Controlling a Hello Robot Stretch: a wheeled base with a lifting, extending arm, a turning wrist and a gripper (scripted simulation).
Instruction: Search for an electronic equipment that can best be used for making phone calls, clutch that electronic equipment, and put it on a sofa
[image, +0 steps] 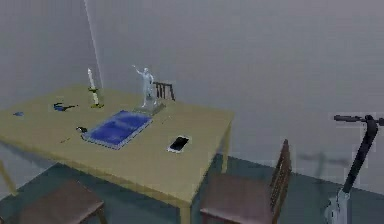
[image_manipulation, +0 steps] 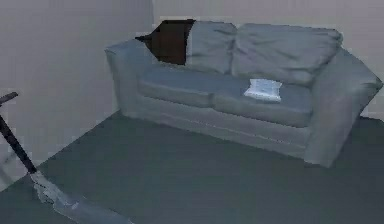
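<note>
Nearest me, a wooden chair (image: 60, 205) and a second chair (image: 250, 195) sit at the table's (image: 150, 165) front edges. The phone (image: 179, 144) lies flat near the table's right-hand edge, with a blue book (image: 118, 128) just beside it toward the middle. A candle (image: 93, 88) and a small statue (image: 147, 88) stand at the far edge. A scooter (image: 355, 165) stands off to the right. To the side, a grey sofa (image_manipulation: 190, 105) carries a white pad (image_manipulation: 264, 89) on its right cushion. I cannot tell the claw's state.
</note>
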